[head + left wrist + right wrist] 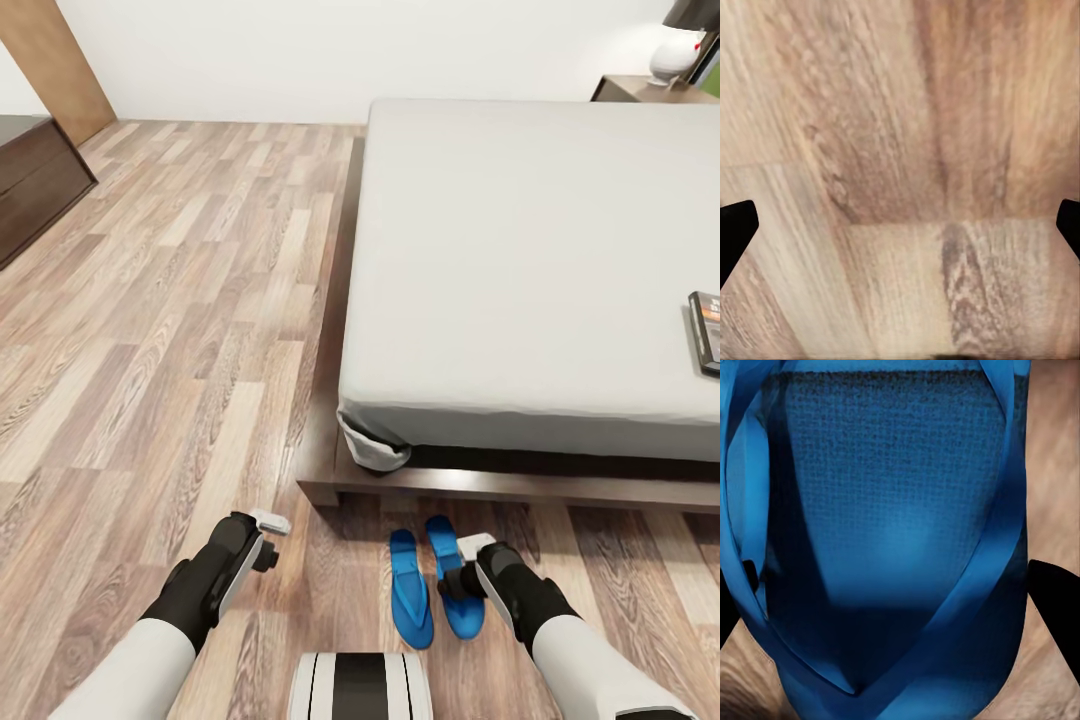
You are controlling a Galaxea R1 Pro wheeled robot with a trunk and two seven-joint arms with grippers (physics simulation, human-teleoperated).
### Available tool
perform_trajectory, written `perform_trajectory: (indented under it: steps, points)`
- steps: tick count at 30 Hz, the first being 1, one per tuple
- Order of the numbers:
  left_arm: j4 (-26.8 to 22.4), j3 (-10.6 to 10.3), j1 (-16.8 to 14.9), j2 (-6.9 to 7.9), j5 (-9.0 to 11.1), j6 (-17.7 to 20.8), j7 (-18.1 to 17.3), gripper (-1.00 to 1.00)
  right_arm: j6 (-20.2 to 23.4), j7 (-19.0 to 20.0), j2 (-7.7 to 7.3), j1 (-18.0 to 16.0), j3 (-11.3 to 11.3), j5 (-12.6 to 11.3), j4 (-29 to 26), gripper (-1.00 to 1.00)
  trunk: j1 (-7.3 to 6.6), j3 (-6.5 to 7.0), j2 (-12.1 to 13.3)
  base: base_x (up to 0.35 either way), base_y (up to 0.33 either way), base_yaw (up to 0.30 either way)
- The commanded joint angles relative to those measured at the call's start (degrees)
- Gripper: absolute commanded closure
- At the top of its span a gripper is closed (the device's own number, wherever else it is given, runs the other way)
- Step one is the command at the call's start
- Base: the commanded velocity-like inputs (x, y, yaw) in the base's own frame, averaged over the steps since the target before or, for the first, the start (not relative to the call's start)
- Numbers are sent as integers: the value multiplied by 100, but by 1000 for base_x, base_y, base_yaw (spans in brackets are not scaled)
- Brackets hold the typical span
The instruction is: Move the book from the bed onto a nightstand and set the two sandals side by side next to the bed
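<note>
While both sandals [432, 585] lie side by side low centre, by the bed [520, 260]: seemingly done. Book [706, 330] at right edge, on mattress, unmoved. Right gripper [462, 568] spread around right sandal, grip uncertain; left gripper [268, 535] open, empty.

Dark wooden cabinet [35, 185] against the left wall, tan wooden door panel [55, 60] behind it, white lamp-like object [675, 55] far right
</note>
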Motion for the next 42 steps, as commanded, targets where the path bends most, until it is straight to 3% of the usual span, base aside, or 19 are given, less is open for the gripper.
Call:
perform_trajectory:
  steps: [1,10,22,33,37,42]
  points:
    - [-9,-9,-2,1,-21,66,-1,-100,-20,31,-1,-4,4,60,-16,100,1,-26,-3,0,0,0]
    - [-62,-8,-2,4,22,472,-23,-100,-97,11,5,-17,-1,60,-109,100,4,-49,-4,0,0,0]
    - [-803,1,-2,16,-7,472,-48,-100,-102,14,2,-19,-2,60,-133,100,4,-49,-4,0,0,0]
    - [-909,4,-2,18,-20,472,-49,-100,-102,-11,-2,-20,-2,60,-125,100,14,-137,-10,0,0,0]
    - [-908,4,-2,18,-27,472,-48,-100,-102,-18,-2,-27,-2,58,-125,100,24,-226,-15,0,0,0]
    - [-906,4,-2,18,-35,472,-48,-100,-102,-20,3,-81,-2,33,-125,100,24,-226,-15,0,0,0]
